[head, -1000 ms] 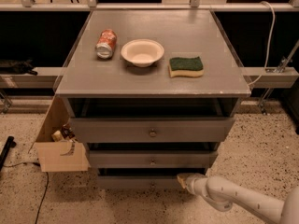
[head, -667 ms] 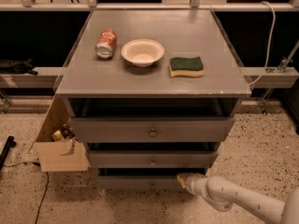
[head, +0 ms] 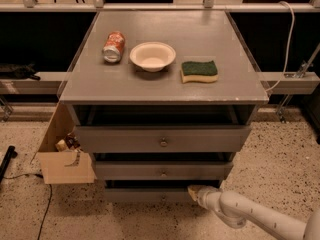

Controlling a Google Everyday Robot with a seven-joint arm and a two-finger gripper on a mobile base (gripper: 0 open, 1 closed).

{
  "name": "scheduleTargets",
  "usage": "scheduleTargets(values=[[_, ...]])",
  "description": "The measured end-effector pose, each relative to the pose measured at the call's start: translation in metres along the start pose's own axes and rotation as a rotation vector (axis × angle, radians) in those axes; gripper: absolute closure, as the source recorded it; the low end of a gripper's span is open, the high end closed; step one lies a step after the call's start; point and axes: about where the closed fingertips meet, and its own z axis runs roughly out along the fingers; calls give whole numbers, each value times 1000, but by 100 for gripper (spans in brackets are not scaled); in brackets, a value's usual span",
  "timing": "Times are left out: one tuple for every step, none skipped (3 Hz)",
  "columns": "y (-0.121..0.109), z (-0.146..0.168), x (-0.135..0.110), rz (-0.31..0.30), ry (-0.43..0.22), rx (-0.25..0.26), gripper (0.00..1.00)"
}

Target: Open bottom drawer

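The grey cabinet (head: 165, 79) has three drawer fronts stacked below its top. The bottom drawer (head: 145, 195) is the lowest and shallowest front, close to the floor, with a dark gap above it. I see a small knob on it. My gripper (head: 193, 190) is at the end of a white arm (head: 250, 216) that comes in from the lower right. Its tip is against the right part of the bottom drawer's front, at the upper edge. The mid-sized drawer (head: 163, 171) and the tall top drawer (head: 163, 140) each show a small round knob.
On the cabinet top lie a tipped red can (head: 113, 46), a white bowl (head: 152, 55) and a green sponge (head: 199, 70). An open cardboard box (head: 62, 159) stands against the cabinet's left side. Speckled floor surrounds the cabinet, with a black cable (head: 46, 209) at the left.
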Motion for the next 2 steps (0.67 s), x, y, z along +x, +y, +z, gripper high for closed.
scheduleTargets(values=[[0,0,0,2,-2,0,94],[-1,5,-2,16,-14,16,95]])
